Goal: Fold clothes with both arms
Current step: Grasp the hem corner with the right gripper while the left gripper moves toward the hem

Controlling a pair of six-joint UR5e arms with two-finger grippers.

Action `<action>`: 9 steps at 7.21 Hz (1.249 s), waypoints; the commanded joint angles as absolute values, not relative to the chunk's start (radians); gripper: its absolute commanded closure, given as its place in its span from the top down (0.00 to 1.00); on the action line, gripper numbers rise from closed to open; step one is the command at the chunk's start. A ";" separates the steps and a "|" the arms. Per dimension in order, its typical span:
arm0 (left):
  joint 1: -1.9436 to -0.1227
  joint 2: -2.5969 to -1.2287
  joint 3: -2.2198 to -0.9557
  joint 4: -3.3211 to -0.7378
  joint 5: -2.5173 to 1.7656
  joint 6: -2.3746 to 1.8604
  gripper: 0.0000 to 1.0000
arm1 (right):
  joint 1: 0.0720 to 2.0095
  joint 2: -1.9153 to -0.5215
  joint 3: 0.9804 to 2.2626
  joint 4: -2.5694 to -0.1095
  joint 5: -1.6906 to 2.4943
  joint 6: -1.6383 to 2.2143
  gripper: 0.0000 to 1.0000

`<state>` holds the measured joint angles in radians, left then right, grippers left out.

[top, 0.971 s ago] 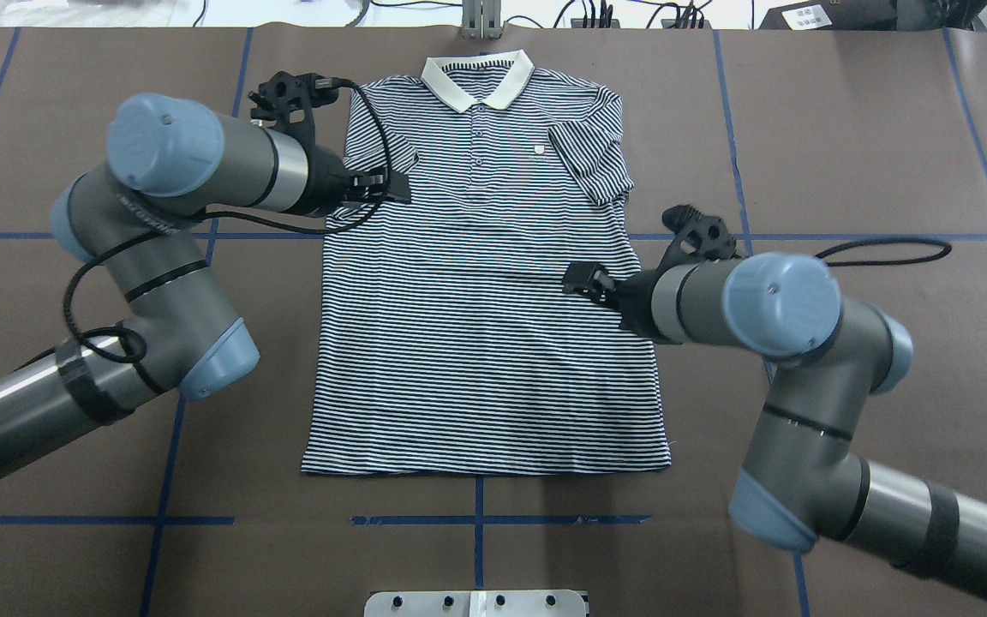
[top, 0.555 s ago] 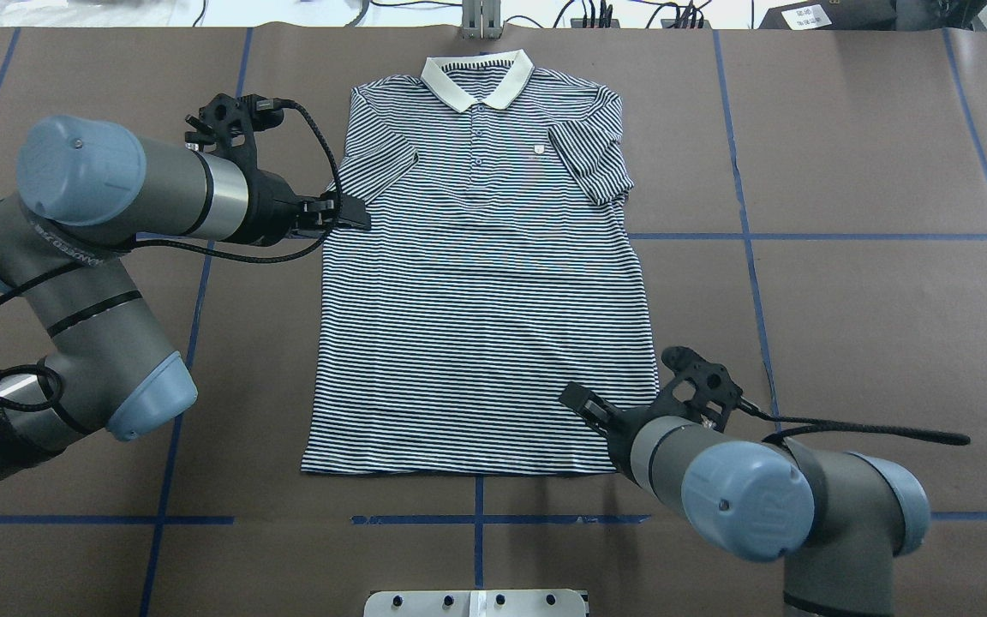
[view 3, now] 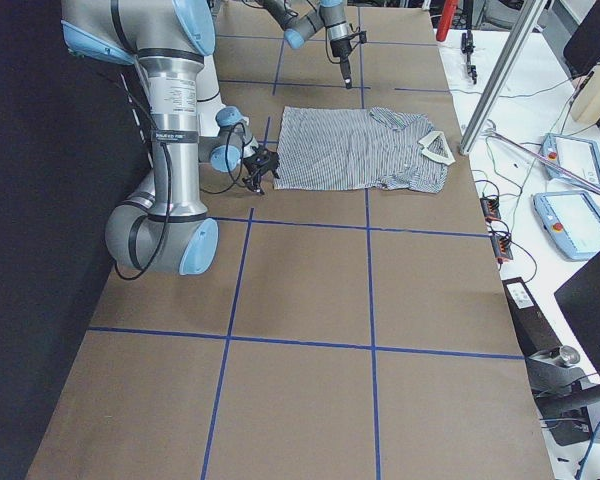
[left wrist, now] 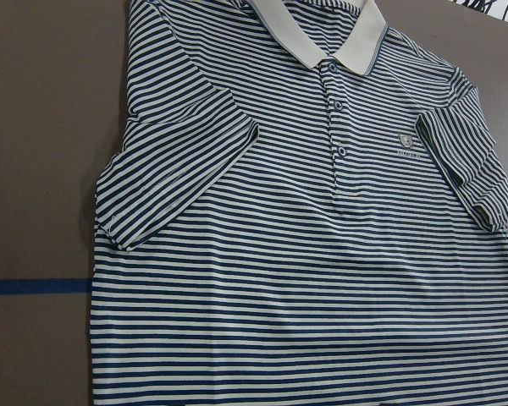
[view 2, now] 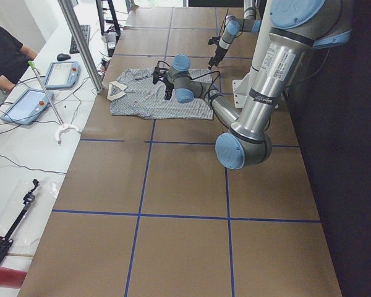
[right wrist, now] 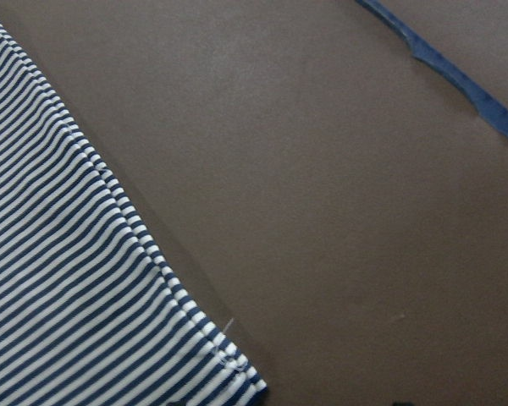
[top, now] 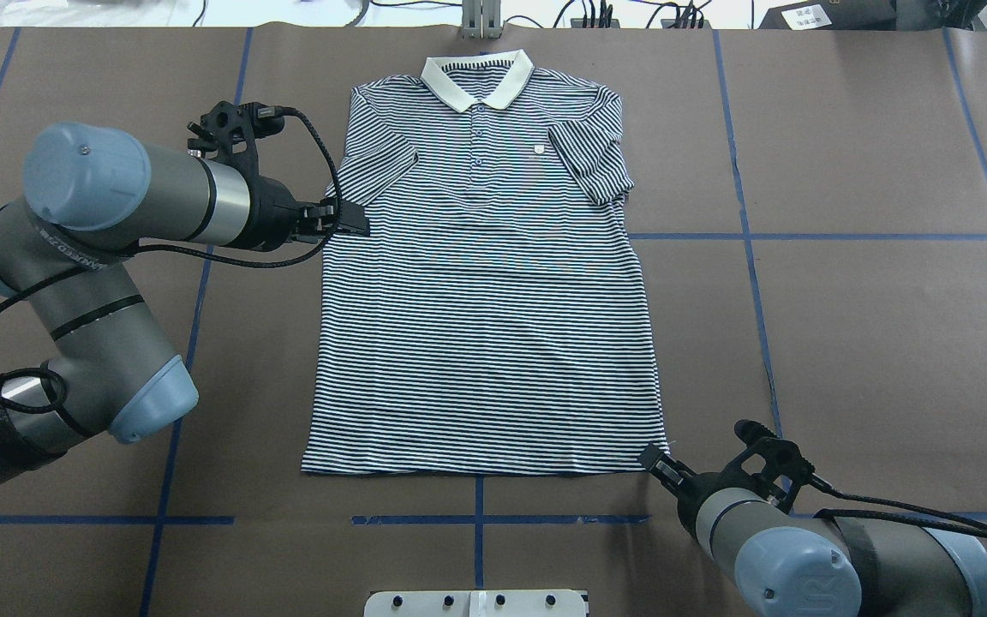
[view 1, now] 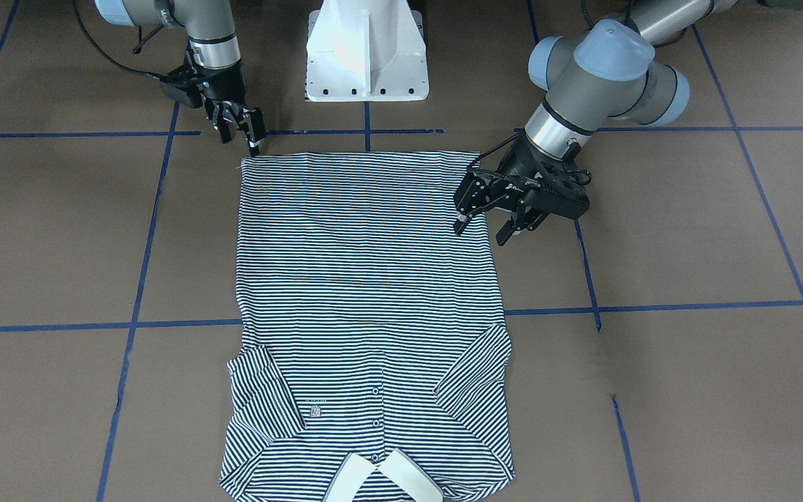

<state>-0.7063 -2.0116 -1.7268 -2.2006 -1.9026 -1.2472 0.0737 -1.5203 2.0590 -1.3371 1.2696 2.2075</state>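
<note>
The striped polo shirt lies flat, front up, on the brown table, collar at the far edge and both sleeves folded inward. My left gripper hovers open at the shirt's left side edge below the folded sleeve; in the front-facing view its jaws straddle that edge with nothing held. My right gripper stands open just outside the near right hem corner, apart from the cloth. The right wrist view shows that hem corner; the left wrist view shows the shirt's chest.
The white pedestal stands between the arms at the near table edge. Blue tape lines cross the brown surface. A side bench with tablets, a metal post and a seated person lies beyond the far edge.
My right arm swung back from the shirt's middle right side to its near hem corner. My left gripper drew back off the left sleeve to the shirt's edge and then held still.
</note>
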 commanded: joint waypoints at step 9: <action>-0.703 -2.010 -1.727 -2.200 -1.887 -1.250 0.82 | 0.124 -1.385 2.013 -1.471 1.275 2.189 0.70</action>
